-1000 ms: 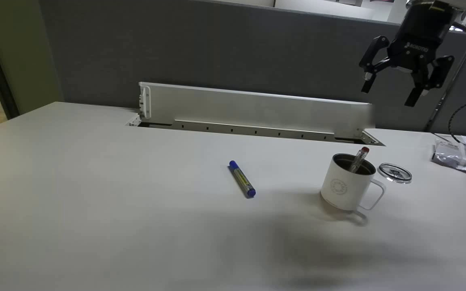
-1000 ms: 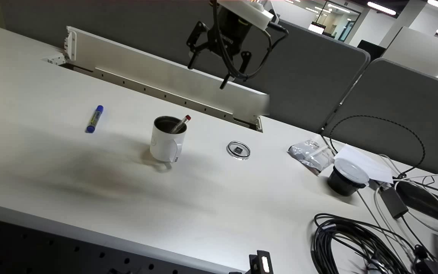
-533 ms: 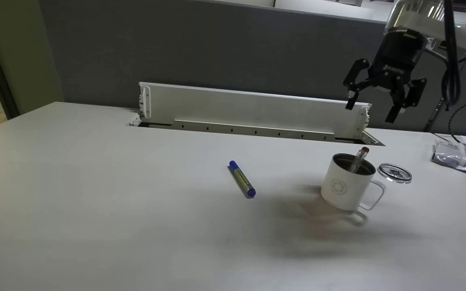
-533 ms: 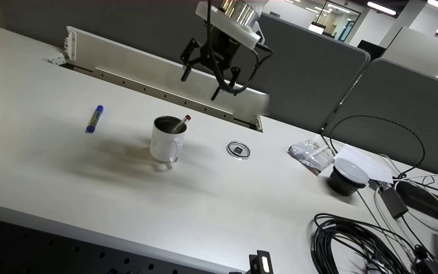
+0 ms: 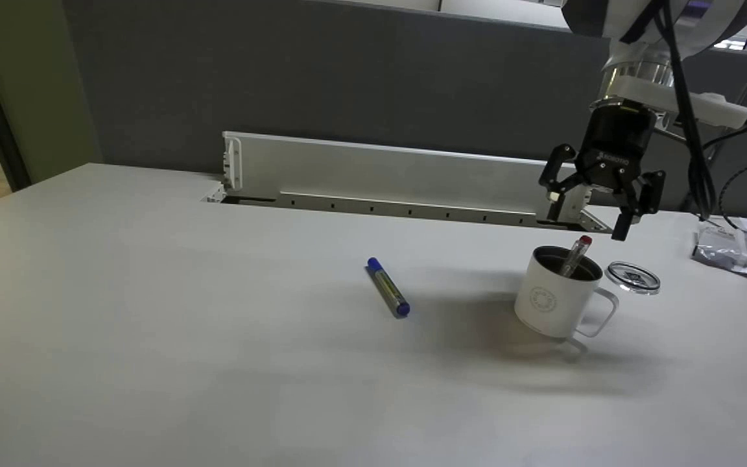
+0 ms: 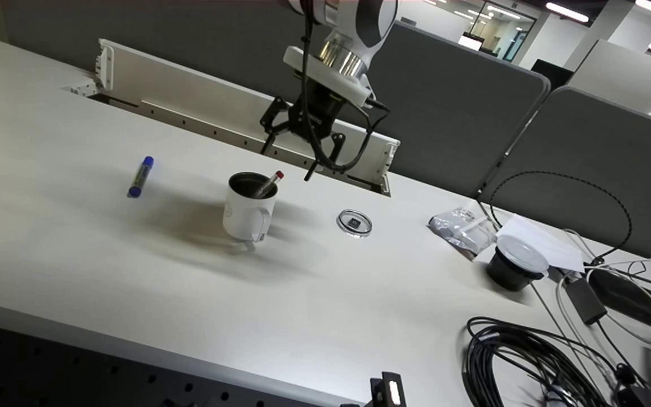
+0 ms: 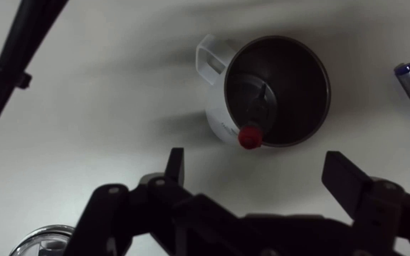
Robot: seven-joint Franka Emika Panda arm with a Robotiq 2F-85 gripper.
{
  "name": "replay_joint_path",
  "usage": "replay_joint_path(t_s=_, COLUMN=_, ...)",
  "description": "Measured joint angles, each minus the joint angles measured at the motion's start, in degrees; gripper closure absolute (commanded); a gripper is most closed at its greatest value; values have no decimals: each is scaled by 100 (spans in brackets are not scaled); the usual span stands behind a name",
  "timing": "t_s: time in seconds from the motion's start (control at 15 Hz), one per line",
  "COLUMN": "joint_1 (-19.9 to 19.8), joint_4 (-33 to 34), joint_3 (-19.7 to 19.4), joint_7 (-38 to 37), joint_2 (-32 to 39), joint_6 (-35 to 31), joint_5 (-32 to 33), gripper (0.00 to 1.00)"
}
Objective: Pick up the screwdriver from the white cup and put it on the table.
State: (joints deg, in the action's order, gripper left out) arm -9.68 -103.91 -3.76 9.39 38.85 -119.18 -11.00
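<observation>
Below and off to one side of my wide-apart jaws, the screwdriver [image 5: 574, 257] leans in the white cup [image 5: 556, 308]; if I come down off-centre, I'll probably knock that cup over.

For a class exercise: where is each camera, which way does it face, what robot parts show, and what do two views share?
In an exterior view: outside the robot, facing across the table to the tray; arm and claw show.
In an exterior view: also outside, facing tray and cables; arm and claw show.
Wrist view: on the wrist, looking down into the cup; claw fingers show.
Both exterior views share cup, screwdriver and pen.
</observation>
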Motion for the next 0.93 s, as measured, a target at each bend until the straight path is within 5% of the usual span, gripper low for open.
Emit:
replay_joint_path(t_s=0.73, joint_1=-104, joint_4=-90, joint_3=-49, joint_7=-139, joint_2=-61, joint_6=114, joint_5=-234, gripper=0)
replay_joint_path(t_s=0.8, joint_1=-106, joint_4=-127, joint_3=-47, joint_7=-139, joint_2=-76, joint_6=102, joint_5=-277, gripper=25)
replay_joint_path(t_s=0.93, joint_1=-109, joint_4=-208, joint_3=-41, joint_7=-139, joint_2=-111, joint_6=50, joint_5=-372, gripper=32)
